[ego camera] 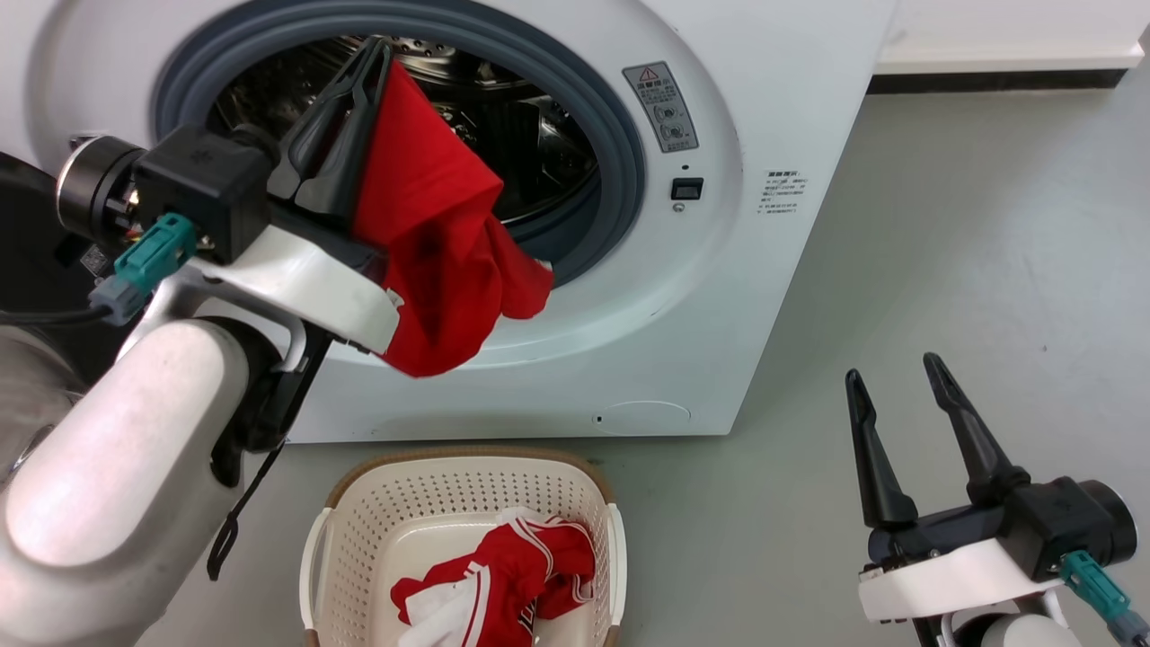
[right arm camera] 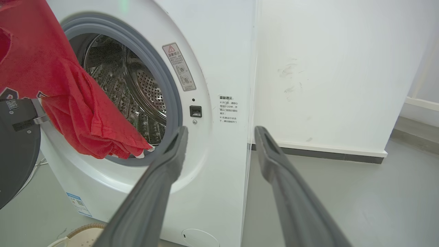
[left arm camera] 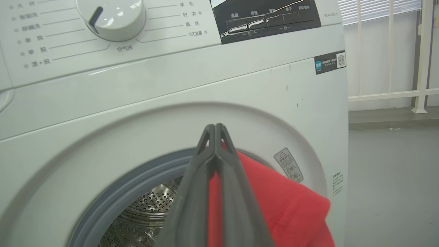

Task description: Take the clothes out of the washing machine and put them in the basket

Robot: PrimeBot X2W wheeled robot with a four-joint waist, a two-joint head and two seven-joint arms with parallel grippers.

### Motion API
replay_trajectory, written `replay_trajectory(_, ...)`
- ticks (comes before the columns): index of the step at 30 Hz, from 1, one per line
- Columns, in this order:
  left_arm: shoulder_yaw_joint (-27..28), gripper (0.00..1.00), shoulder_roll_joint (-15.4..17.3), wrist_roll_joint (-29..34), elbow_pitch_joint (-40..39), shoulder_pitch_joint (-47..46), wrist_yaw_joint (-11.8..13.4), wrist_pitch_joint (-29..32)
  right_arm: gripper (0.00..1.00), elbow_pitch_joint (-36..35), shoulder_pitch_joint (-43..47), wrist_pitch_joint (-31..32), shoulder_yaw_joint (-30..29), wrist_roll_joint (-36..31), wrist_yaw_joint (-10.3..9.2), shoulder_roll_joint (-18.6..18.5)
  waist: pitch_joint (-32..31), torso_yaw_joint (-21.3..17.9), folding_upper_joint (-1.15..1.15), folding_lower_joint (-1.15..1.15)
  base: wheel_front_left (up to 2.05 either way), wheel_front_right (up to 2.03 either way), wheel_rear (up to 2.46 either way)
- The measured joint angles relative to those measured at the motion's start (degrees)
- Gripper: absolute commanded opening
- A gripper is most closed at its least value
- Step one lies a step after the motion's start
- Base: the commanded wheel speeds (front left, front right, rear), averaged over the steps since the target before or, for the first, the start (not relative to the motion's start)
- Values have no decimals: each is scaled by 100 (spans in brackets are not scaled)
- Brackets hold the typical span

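The white washing machine (ego camera: pixel 719 270) stands with its door open and its steel drum (ego camera: pixel 530 135) showing. My left gripper (ego camera: pixel 382 49) is shut on a red garment (ego camera: pixel 440 243) that hangs in front of the grey door ring, just outside the opening. The same garment (left arm camera: pixel 281 209) drapes to the right of the closed fingers in the left wrist view, and hangs at the upper left as red cloth (right arm camera: pixel 68 103) in the right wrist view. Below, the cream basket (ego camera: pixel 377 503) holds another red and white garment (ego camera: pixel 503 584). My right gripper (ego camera: pixel 894 377) is open and empty at the lower right.
The open round door (right arm camera: pixel 15 151) of the machine hangs at the left. Grey floor (ego camera: pixel 988 270) stretches to the right of the machine, up to a white wall (right arm camera: pixel 325 68) with a dark skirting. A black strap (ego camera: pixel 243 512) dangles from my left forearm near the basket.
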Motion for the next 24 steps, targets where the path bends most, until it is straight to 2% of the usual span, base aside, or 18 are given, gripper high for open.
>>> replay_trajectory(11,4,0,341,74,-1115,404,367,290,100,41,161,0,19,-9,0,0,-222,157,0,0,0,0,0)
replay_trajectory(24,-383,0,478,-43,-1369,1564,591,333,100,30,160,0,65,-23,0,0,-79,147,0,1,0,0,0)
